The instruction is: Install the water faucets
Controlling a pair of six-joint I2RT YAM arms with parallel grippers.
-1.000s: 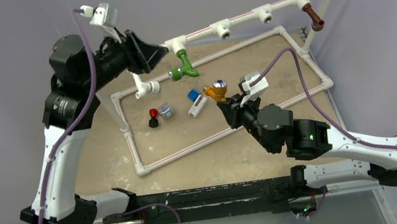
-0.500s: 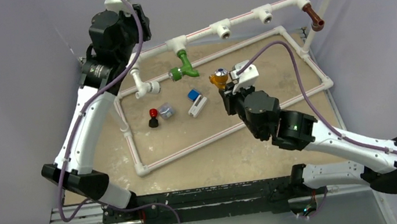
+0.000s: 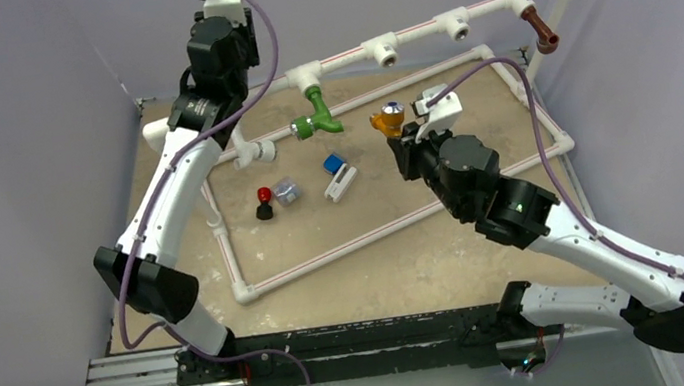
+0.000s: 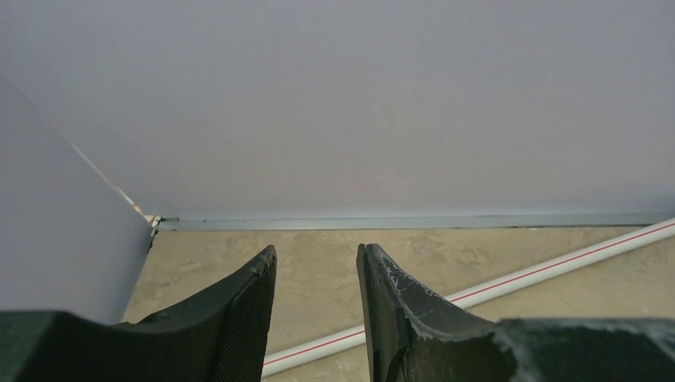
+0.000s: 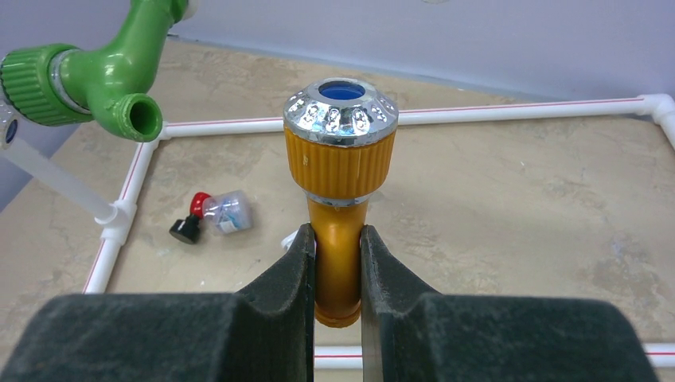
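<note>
The left arm is standing stretched out long toward the far side of the top view, its links lying nearly in one line, with the wrist at the far end and its camera on top. The left gripper is pointing away from the base and slightly downward, its jaws standing a narrow gap apart with nothing between them. The right arm is leaning in from the right, its forearm angling toward the middle (its wrist is sitting well apart from the left one). The right gripper is clamping the orange faucet by its stem, both fingers pressing against it.
</note>
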